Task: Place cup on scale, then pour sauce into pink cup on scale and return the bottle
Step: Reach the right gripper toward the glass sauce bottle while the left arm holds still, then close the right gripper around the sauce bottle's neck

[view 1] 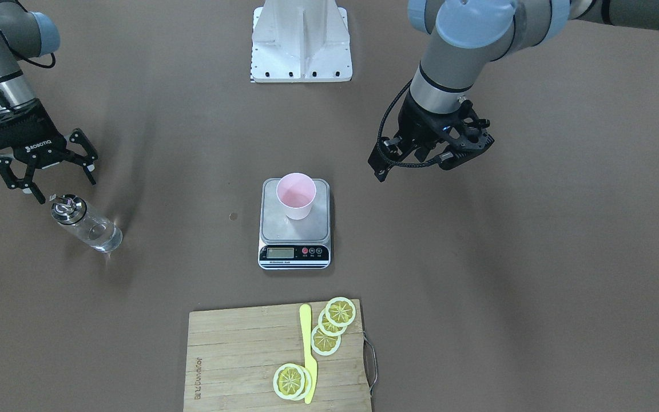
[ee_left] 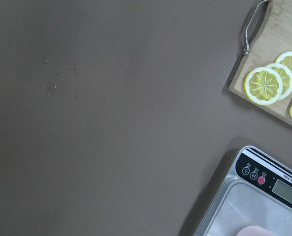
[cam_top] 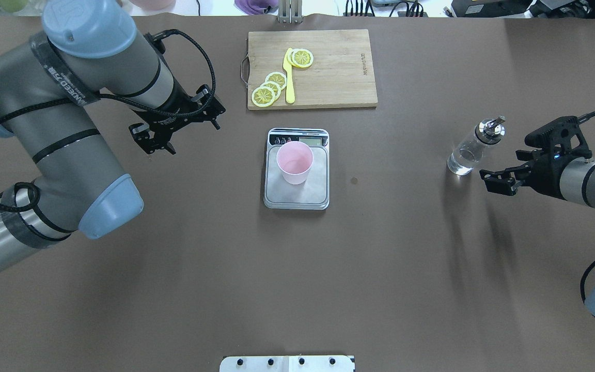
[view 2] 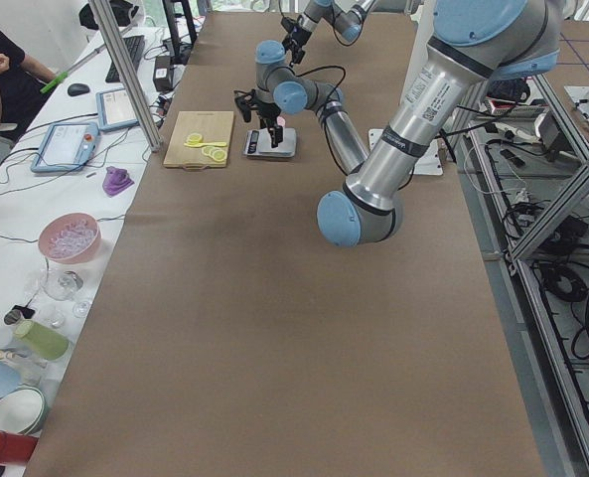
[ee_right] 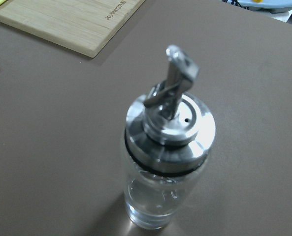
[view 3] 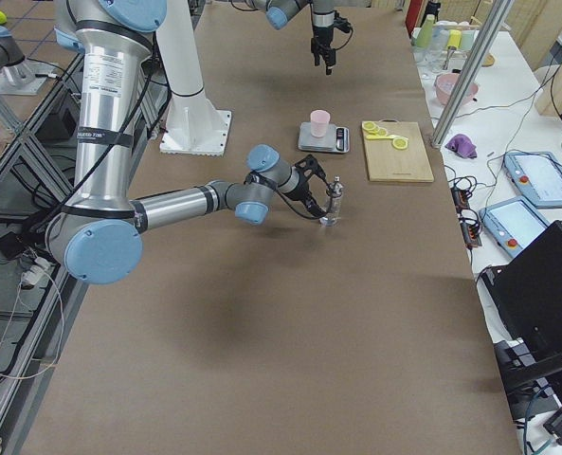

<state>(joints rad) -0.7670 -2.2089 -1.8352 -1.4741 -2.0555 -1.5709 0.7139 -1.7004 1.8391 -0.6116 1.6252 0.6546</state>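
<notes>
Overhead exterior shows us the pink cup (cam_top: 294,163) upright on the digital scale (cam_top: 308,194), toward its 12 o'clock end (nearer the display). We see the glass bottle (cam_top: 470,150) standing on the table at the scale's 3 o'clock, clear sauce (cam_top: 460,164) inside. The right gripper (cam_top: 501,166), fingers apart, hovers just beside the bottle at its 4 o'clock. The left gripper (cam_top: 181,135), also spread, hangs at the scale's 10 o'clock.

place: robotics lab
robots: left arm (view 2: 413,109) and right arm (view 3: 110,114) rise from a white mount (view 1: 301,43) at a long brown-covered table (view 2: 254,328)
frame: aluminium posts (view 3: 470,71) beside the table
side bench: control tablets (view 3: 544,178), a laptop (view 3: 546,284)
floor: loose cables (view 2: 572,283) under the frame
staff: a person (view 2: 1,70) seated at the bench
</notes>
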